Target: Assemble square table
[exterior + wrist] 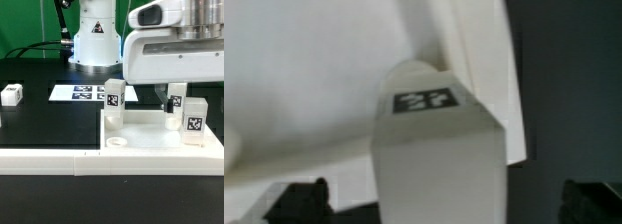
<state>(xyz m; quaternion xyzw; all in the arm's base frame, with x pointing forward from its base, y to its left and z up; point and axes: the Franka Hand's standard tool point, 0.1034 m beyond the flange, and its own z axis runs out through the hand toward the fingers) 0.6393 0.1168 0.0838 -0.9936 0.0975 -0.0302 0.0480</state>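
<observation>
Jaws stood wide apart, gripping nothing, straddling a small white tagged block leg (438,150) upright on the large white square plastic slab (155,135), itself butted against the long white rail (45,160) on the black desk (40,125), presumably for bracing.

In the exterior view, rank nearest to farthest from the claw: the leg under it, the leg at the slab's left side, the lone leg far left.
1. Nearest leg, right under the gripper, exterior view's right.
2. Corner leg, standing at the slab's left side.
3. Lone leg, exterior view's far left, off the slab.
</observation>
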